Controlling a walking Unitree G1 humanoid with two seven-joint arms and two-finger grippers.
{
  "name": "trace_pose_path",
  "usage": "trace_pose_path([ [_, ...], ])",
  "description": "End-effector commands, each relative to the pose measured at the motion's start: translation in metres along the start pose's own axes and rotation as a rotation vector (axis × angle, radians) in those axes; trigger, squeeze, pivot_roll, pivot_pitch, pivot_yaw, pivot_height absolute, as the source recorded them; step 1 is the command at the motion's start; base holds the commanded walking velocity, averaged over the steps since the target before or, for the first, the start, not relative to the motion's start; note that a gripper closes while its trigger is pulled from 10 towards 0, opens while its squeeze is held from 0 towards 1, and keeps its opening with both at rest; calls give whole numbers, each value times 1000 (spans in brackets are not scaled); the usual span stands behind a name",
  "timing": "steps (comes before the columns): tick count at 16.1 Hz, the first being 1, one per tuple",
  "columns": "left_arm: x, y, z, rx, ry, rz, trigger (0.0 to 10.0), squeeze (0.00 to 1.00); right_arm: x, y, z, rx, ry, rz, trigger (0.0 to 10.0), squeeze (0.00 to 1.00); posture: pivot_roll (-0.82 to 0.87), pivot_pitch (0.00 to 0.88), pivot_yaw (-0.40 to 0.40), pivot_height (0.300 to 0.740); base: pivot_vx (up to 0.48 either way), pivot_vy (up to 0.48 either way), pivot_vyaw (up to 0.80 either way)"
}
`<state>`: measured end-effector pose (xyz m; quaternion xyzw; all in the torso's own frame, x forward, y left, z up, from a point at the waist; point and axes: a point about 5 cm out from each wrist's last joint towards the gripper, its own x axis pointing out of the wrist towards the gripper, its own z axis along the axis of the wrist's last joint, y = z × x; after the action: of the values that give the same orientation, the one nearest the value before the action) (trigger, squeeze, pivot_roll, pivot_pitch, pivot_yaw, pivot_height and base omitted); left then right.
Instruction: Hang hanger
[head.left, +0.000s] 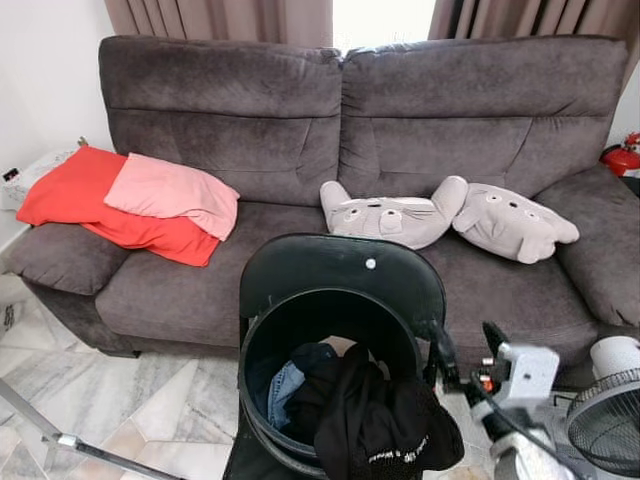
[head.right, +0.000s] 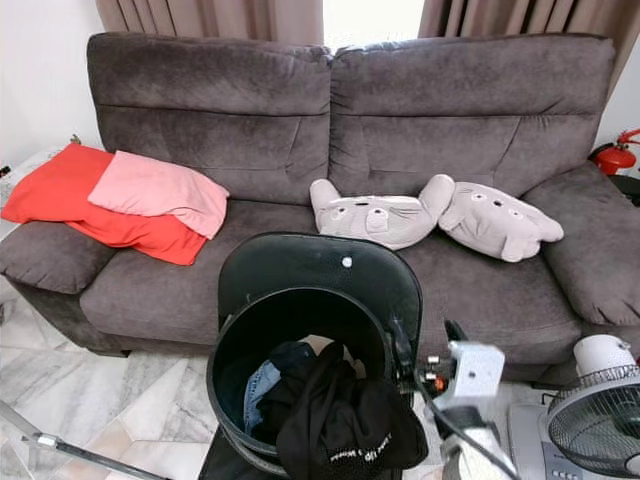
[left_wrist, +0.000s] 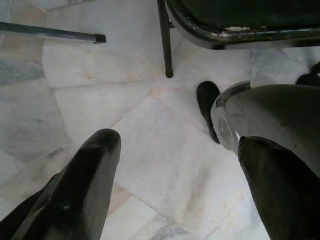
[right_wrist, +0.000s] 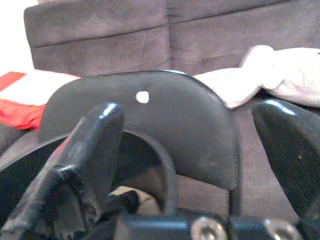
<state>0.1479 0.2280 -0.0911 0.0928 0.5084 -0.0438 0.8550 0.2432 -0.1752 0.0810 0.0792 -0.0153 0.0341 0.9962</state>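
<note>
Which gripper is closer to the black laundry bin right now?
Right. The right gripper sits beside the laundry bin rim, jaws open. The left gripper hangs low over the marble floor, jaws open.

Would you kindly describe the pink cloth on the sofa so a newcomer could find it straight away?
Start at the big grey sofa across the back of the room and go to its left end. There a pale pink folded cloth lies on top of a larger red cloth. It is the lighter, upper one of the two, far from the grey plush toys on the right seat.

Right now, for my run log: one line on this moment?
right pincer: open, at black bin rim | left pincer: open, above floor | clothes in bin | no hanger seen
</note>
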Motion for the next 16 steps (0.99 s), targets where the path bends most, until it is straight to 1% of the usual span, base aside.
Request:
trace_pose_path([
  [1,-1,2,-4,-13,10,12,10000,0,-1,2,4,-6,-20,-24,10000,0,7,16,58,740,0,480,0],
  [6,-1,3,-5,-4,10,10,10000,0,0,11,1,-8,-18,-14,10000,0,8,5,59,740,0,480,0],
  [7,-1,3,-5,-1,10,8,10000,0,1,19,0,-38,-12,18,10000,0,11,2,59,740,0,480,0],
  [10,-1,3,-5,4,10,6,10000,0,0,26,-3,-24,-8,34,10000,0,13,1,61,740,0,480,0],
  [16,-1,3,-4,13,7,-4,10000,0,-1,27,-6,-49,3,42,10000,0,13,15,66,740,0,0,0],
])
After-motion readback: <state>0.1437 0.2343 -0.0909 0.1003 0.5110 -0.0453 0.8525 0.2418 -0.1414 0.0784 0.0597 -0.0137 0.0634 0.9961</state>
